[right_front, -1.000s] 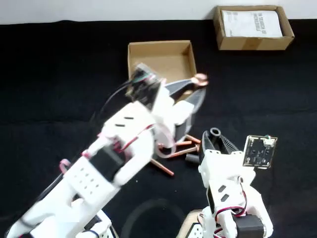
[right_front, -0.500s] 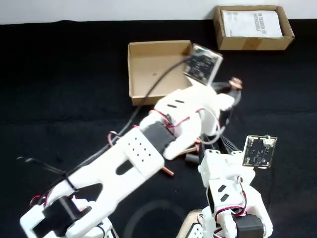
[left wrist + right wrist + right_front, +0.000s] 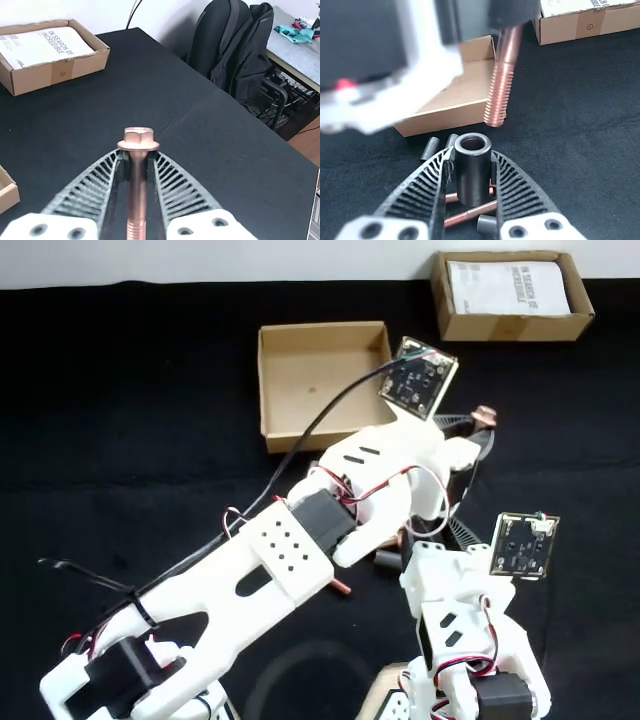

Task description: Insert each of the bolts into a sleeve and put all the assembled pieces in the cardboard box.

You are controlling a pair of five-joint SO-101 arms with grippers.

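My left gripper (image 3: 136, 161) is shut on a copper bolt (image 3: 136, 190), gripping it just below the hex head (image 3: 484, 416). The bolt's threaded end (image 3: 499, 97) hangs a little above and just beyond a dark sleeve (image 3: 472, 170). My right gripper (image 3: 472, 156) is shut on that sleeve and holds it upright with its bore facing up. In the high view the left arm (image 3: 300, 550) reaches over the right gripper and hides the sleeve. The open cardboard box (image 3: 320, 380) lies behind them with nothing inside.
Loose sleeves (image 3: 431, 148) and copper bolts (image 3: 470, 215) lie on the black table under the right gripper, also a sleeve (image 3: 388, 560) and a bolt tip (image 3: 340, 586). A second box with a paper (image 3: 510, 295) stands at the back right. A backpack on a chair (image 3: 235, 50) sits past the table edge.
The left arm has swung right from over the cardboard box with the bolt, bringing it above the sleeve. The right arm has stayed still.
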